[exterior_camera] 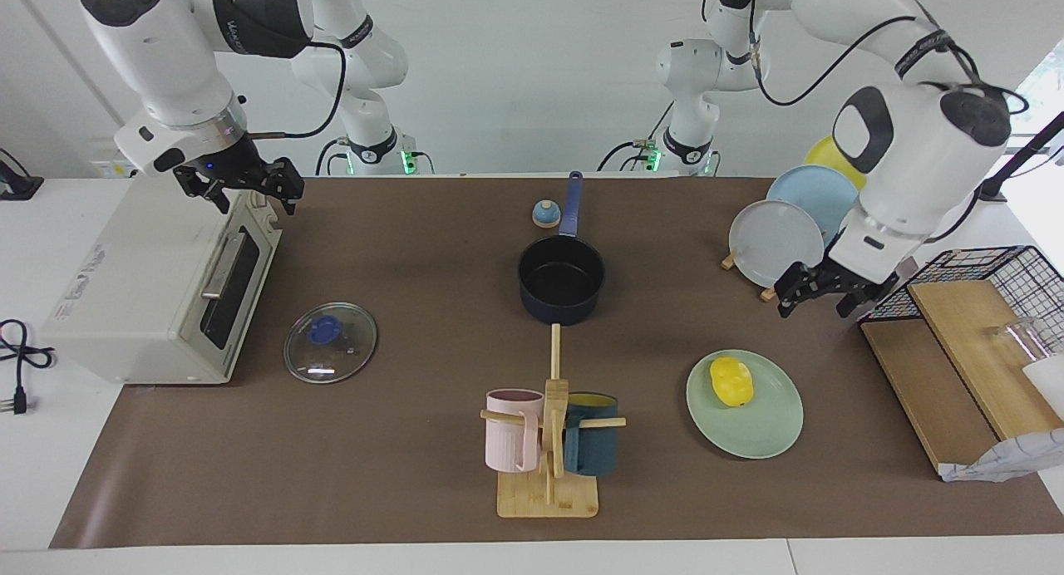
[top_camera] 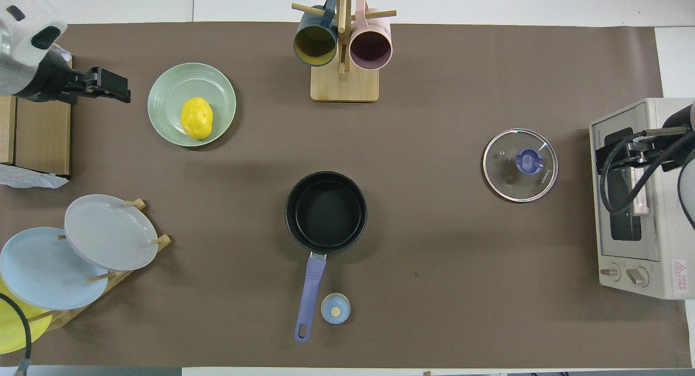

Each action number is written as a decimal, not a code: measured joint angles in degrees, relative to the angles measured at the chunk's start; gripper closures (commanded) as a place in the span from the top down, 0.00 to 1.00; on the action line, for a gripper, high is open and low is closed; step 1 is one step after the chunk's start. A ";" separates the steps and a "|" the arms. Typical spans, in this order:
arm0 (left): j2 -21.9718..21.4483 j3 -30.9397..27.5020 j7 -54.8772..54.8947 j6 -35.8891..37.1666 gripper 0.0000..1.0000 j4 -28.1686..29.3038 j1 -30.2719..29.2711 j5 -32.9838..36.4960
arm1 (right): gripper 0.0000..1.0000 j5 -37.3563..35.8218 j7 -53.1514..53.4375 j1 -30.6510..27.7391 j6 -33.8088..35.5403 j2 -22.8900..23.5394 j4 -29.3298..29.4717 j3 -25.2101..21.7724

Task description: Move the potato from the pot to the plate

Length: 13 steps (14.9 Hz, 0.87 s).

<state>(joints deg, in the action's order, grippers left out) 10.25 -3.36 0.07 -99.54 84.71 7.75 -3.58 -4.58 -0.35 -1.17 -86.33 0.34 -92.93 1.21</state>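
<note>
The potato (exterior_camera: 731,382) lies on the plate (exterior_camera: 769,430), apart from both grippers. The pot (exterior_camera: 562,279) stands mid-table. The left gripper (exterior_camera: 819,297) hangs above the mat with fingers spread wide, holding nothing. The right gripper (exterior_camera: 245,191) waits over the oven (exterior_camera: 150,292), fingers wide.

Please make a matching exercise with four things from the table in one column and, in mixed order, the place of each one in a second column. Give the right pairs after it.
Things:
1. potato
2. pot
3. glass lid
4. pink mug

Places:
A. hanging on the wooden mug stand
B. on the green plate
C. flat on the mat in front of the toaster oven
D. in the middle of the table, empty

Pairs: 1-B, 2-D, 3-C, 4-A
</note>
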 measured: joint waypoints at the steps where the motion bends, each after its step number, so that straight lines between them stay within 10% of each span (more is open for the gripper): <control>1: -2.48 -0.01 0.00 3.00 1.00 0.03 0.00 0.39 | 1.00 0.00 0.00 0.00 0.00 0.00 0.00 0.00; 13: -12.17 3.93 -0.17 12.63 1.00 8.95 -4.80 1.73 | 1.00 0.00 0.00 0.00 0.00 0.00 0.00 0.00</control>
<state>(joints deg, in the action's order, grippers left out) -1.92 0.57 -0.10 -86.91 93.66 2.95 -1.85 -4.58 -0.35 -1.17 -86.33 0.34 -92.93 1.21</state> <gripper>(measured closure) 0.000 0.000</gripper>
